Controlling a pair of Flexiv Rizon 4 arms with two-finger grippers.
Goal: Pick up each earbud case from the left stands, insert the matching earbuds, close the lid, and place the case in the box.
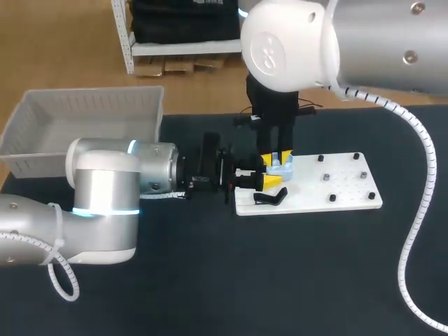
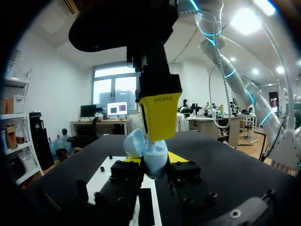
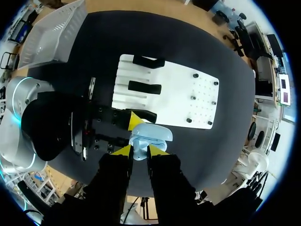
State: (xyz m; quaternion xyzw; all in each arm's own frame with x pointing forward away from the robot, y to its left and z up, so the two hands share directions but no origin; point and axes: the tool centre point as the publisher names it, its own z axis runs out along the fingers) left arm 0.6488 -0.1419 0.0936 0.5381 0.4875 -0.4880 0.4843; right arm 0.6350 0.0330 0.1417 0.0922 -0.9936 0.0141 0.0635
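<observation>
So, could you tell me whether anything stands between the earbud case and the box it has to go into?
Only my own left arm: it lies across the table between the earbud case, over the white board, and the box. Nothing else visible stands there.

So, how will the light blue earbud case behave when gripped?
The earbud case looks smooth and rounded, so it may slip in a grip or roll if released. Its lid seems open, so a push could swing it. Small and hard-shelled, it is probably light and stiff.
</observation>
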